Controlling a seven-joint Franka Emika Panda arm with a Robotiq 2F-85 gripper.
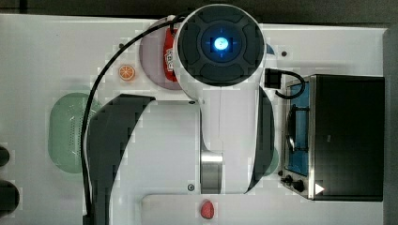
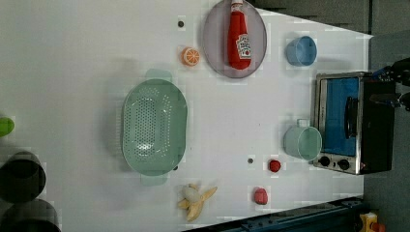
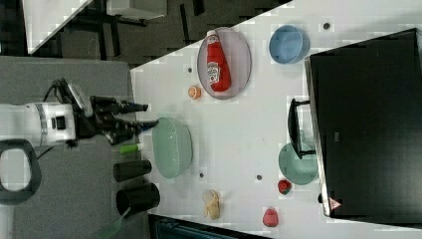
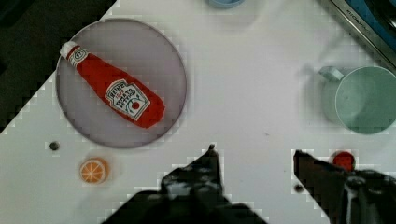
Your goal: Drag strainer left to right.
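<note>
The strainer [image 2: 153, 126] is a pale mint-green oblong colander dotted with small holes, lying on the white table [image 2: 72, 72]. It sits near the top view's left [image 1: 68, 133], partly under the arm's dark cover. In the right view the strainer [image 3: 171, 147] lies just right of my gripper [image 3: 152, 113], whose two dark fingers stand apart with nothing between them. In the wrist view the gripper [image 4: 254, 156] is open high over bare table, with nothing in its jaws.
A ketchup bottle [image 2: 239, 36] lies on a grey plate [image 2: 212, 43], next to an orange slice [image 2: 190, 56]. A blue bowl [image 2: 300, 50], teal mug [image 2: 303, 141] and toaster oven [image 2: 350, 123] stand beyond. A banana [image 2: 196, 200] and small red fruits [image 2: 261, 195] lie nearby.
</note>
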